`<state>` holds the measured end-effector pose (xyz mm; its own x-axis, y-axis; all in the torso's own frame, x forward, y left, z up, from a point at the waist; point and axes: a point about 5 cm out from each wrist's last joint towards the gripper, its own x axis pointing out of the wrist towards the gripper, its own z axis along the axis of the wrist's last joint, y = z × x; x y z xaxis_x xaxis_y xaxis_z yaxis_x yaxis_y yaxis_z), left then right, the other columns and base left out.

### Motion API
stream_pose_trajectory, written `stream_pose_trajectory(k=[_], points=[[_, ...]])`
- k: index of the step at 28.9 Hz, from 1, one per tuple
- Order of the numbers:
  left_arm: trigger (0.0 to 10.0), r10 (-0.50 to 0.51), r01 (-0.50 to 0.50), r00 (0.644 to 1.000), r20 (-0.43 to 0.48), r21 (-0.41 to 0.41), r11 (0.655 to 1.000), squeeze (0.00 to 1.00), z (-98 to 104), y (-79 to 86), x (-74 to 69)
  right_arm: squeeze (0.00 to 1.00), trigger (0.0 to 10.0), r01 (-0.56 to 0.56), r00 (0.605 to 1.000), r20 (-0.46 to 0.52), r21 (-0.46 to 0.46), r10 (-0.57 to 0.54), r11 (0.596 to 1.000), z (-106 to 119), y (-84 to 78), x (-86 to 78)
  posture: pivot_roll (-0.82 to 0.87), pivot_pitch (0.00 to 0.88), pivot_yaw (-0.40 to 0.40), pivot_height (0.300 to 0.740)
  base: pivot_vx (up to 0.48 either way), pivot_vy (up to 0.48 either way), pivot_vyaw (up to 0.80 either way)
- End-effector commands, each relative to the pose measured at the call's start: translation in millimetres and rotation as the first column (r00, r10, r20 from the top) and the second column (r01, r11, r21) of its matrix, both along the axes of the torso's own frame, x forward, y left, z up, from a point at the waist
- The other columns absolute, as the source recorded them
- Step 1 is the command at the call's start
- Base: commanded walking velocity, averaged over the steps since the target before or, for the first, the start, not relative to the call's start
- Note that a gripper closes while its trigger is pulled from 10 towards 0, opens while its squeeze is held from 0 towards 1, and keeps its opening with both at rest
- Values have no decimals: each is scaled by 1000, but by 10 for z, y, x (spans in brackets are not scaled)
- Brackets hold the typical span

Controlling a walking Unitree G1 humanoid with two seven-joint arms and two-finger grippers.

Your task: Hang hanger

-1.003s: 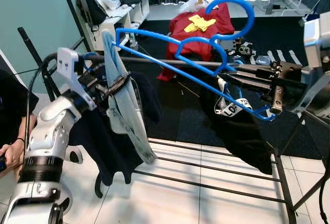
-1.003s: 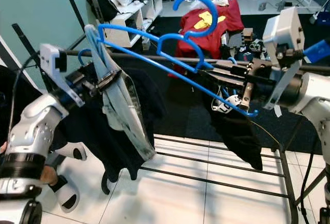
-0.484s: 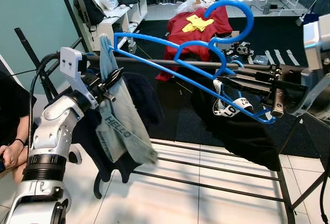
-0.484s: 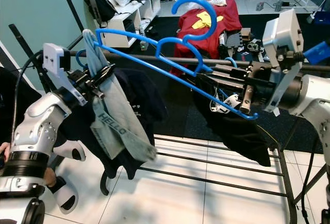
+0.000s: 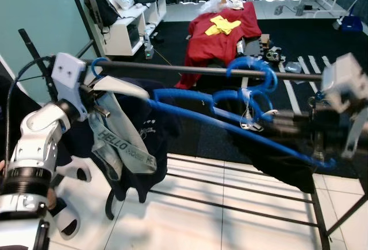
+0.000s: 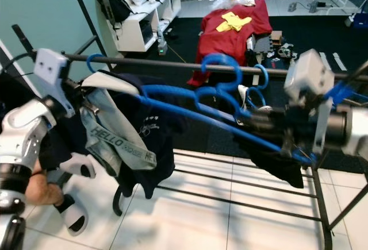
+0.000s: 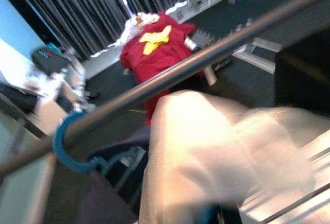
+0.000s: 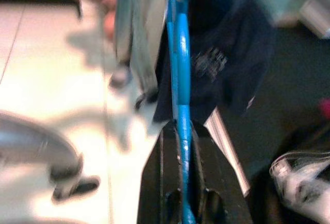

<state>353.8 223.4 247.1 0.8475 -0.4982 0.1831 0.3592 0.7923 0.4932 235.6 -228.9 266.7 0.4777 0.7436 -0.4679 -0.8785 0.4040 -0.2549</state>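
The right gripper [image 8: 179, 147] clamps its black fingers on the blue hanger [image 6: 190, 109], which slants below the dark rack rail [image 5: 195, 69], its hook [image 5: 250, 69] blurred just beside the rail. At the rail's left end the left gripper [image 5: 95, 103] sits against the pale jeans [image 5: 118, 146] draped there; whether it is open or closed cannot be told. Beyond, a red garment [image 5: 215, 34] lies spread out.
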Motion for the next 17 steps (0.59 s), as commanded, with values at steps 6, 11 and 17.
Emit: stream_pose_trajectory(k=[6,11,17], points=[[1804,-172,160,973,152,92,983,0,309,-558,-31,0,0,-58,996,-68,-97,52,994,-266,169,-11,-129,9,58,740,0,0,0],[6588,-295,306,948,118,-95,947,0,203,-1056,-108,0,0,29,1000,-8,30,-28,999,-334,307,158,-129,10,58,740,0,0,0],[10000,154,-208,965,-211,-268,941,0,-612,-336,76,0,10000,447,882,36,256,-471,857,-738,158,442,-120,23,59,740,0,0,0]])
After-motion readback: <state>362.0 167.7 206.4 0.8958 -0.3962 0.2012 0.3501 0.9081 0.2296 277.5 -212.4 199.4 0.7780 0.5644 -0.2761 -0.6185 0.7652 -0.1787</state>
